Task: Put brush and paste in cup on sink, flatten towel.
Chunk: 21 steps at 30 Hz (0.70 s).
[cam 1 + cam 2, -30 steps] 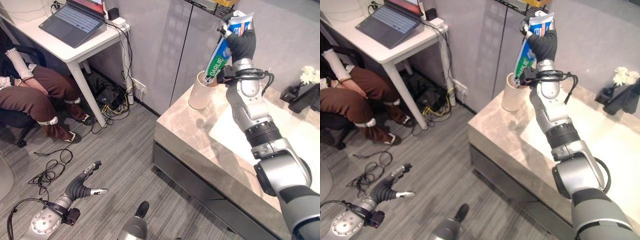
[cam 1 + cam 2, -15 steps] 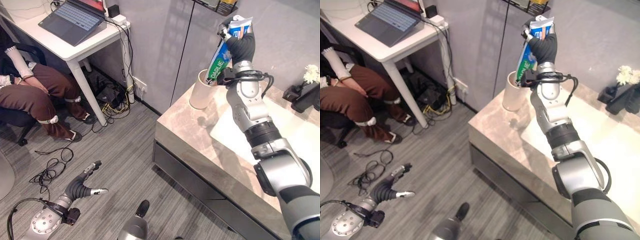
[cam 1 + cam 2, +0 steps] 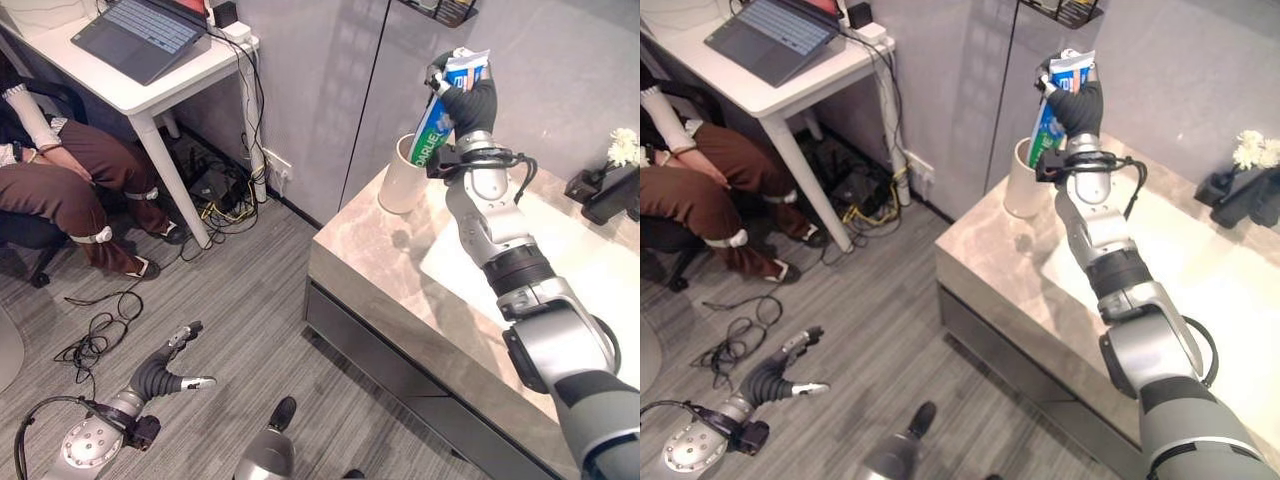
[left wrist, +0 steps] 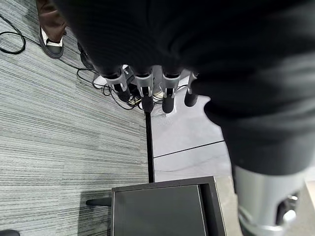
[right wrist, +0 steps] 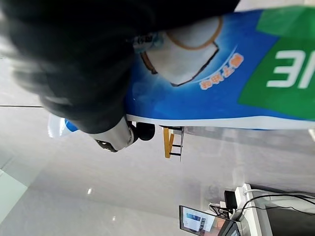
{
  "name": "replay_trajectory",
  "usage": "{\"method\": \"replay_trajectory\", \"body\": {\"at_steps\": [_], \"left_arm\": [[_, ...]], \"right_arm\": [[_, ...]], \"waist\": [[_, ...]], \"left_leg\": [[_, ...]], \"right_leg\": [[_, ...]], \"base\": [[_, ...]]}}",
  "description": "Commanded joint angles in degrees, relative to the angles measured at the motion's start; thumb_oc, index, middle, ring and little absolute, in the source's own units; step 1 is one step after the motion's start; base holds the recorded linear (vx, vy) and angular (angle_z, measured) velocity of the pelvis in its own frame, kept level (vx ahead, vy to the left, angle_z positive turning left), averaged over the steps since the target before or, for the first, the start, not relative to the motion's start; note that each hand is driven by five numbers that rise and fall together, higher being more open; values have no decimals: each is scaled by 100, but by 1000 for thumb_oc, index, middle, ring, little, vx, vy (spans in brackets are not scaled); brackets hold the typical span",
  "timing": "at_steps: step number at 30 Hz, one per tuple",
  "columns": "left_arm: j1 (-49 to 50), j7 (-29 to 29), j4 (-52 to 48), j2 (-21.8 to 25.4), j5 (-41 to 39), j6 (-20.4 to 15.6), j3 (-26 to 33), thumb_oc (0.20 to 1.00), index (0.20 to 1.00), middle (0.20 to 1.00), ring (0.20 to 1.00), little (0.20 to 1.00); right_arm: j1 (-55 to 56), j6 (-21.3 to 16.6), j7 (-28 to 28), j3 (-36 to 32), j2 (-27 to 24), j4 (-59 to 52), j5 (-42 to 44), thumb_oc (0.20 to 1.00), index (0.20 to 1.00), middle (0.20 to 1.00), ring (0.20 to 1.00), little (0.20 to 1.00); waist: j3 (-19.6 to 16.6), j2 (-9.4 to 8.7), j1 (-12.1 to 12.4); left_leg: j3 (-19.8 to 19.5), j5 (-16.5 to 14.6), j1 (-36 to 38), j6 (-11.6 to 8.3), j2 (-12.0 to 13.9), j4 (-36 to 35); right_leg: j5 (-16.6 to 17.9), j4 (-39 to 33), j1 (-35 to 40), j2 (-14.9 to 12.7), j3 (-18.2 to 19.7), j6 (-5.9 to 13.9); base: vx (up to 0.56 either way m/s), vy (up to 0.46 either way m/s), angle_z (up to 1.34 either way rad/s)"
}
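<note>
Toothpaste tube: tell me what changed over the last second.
The right robot hand, shut on the tube, lowered it so its bottom end now dips into the cup. The cup stayed put on the counter; the left robot hand hangs open as before.

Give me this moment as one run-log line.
right robot hand: shut on toothpaste tube, lower end at cup mouth | left robot hand: open, idle above floor | towel: not seen
</note>
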Motion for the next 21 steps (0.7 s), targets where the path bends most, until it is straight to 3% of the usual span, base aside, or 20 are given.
{"method": "replay_trajectory", "body": {"at_steps": [1,2,3,15,21], "left_arm": [[133,107,-64,67,-95,-182,8,1000,1000,1000,1000,1000],[135,110,-60,70,-88,-179,16,1000,1000,1000,1000,1000],[136,109,-54,73,-85,-179,17,1000,1000,1000,1000,1000],[36,147,27,32,-77,-179,-63,1000,1000,1000,1000,1000],[-63,179,103,17,41,-171,-134,1000,1000,1000,1000,1000]], "right_arm": [[-351,-243,46,136,-220,-28,-25,652,652,652,652,652],[-355,-244,45,132,-224,-13,-17,959,959,959,959,959],[-356,-246,42,124,-226,-9,-4,1000,1000,1000,1000,1000],[-431,-247,-56,95,-254,45,-96,1000,1000,1000,1000,1000],[-227,-322,-286,-96,-349,-521,-405,1000,1000,1000,1000,1000]], "waist": [[-128,-176,123],[-127,-179,122],[-127,-182,117],[-133,-161,89],[-160,-108,-4]], "left_leg": [[20,-370,285,187,37,32],[23,-371,288,187,37,32],[20,-371,290,188,39,32],[51,-428,340,194,44,32],[63,-432,380,226,27,32]], "right_leg": [[686,52,-27,-217,46,109],[688,52,-28,-217,46,108],[690,52,-29,-217,47,107],[682,52,-1,-202,90,102],[716,76,25,-224,83,106]], "base": [[0,0,0],[0,0,0],[0,0,0],[0,0,0],[0,0,0]]}}
